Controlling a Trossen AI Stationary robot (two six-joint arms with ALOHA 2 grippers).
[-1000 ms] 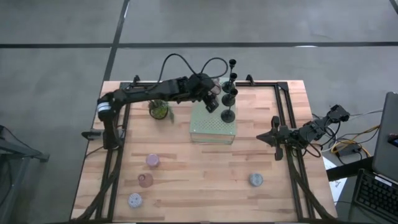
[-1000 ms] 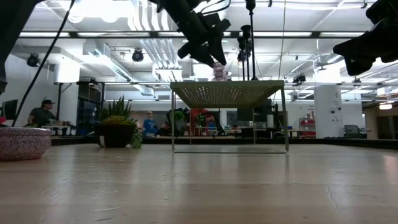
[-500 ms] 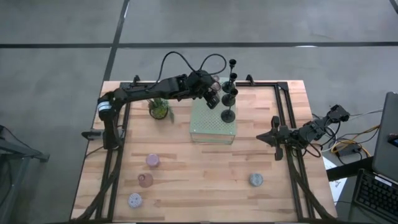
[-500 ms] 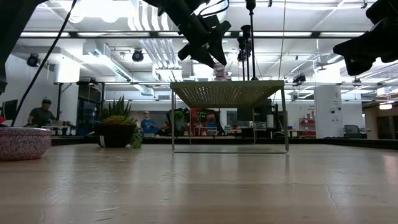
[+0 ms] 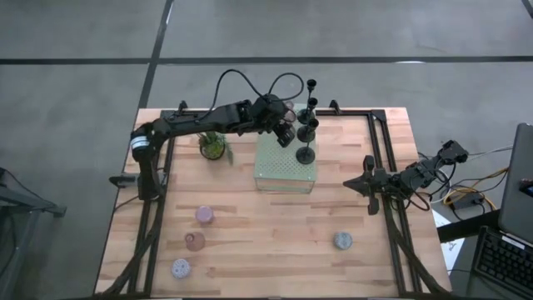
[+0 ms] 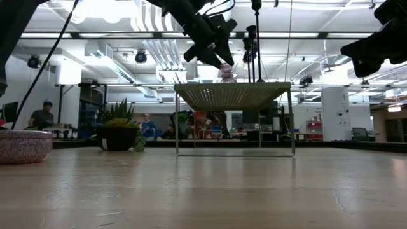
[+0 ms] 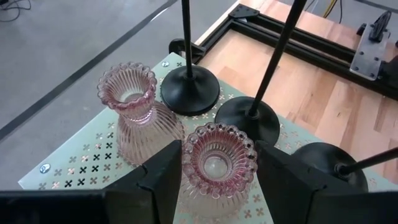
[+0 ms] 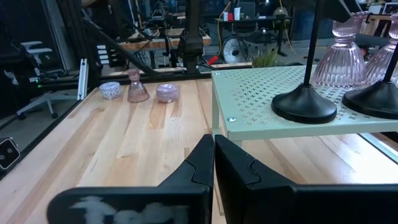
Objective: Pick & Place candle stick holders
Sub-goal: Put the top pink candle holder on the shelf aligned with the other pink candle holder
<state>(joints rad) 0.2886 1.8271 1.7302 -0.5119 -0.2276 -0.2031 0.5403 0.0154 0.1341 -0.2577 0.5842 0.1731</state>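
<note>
1. Table (image 5: 275, 242): pale wood planks inside a dark frame, with bare floor all round it.
2. Near-edge holders, all loose on the wood. Lavender holder (image 5: 181, 268) sits at the near left corner. Pink holder (image 5: 195, 242) stands just beyond it, and another lavender one (image 5: 204, 215) just beyond that, the three making a short row. Grey-blue holder (image 5: 342, 241) sits alone at the near right, well apart from the row.
3. Right gripper (image 5: 353, 184): parked well above the table's right edge, pointing inward, fingers (image 8: 233, 168) pressed together on nothing, clear of every holder.
4. Block (image 5: 286, 171): pale green perforated platform on thin legs, mid-table toward the far side, carrying the placed holders.
5. Black holders on the block: one (image 5: 306, 153) with a round base and slim stem near the block's right edge, and two more (image 5: 308, 127) lined up behind it toward the far edge.
6. Pink glass holder (image 7: 138, 114): ribbed, beaded rim, upright on the block's far left part, just beside the nearest black base.
7. Left gripper (image 5: 286, 136): reaching in from the left over the block's far left part. Its fingers (image 7: 163, 177) stand apart with a second pink glass holder (image 7: 217, 163) upright between them; actual contact with the glass cannot be made out, nor whether its base rests on the block.
8. Plant (image 5: 213, 147): small, green, potted, on the table left of the block, under the left arm.
</note>
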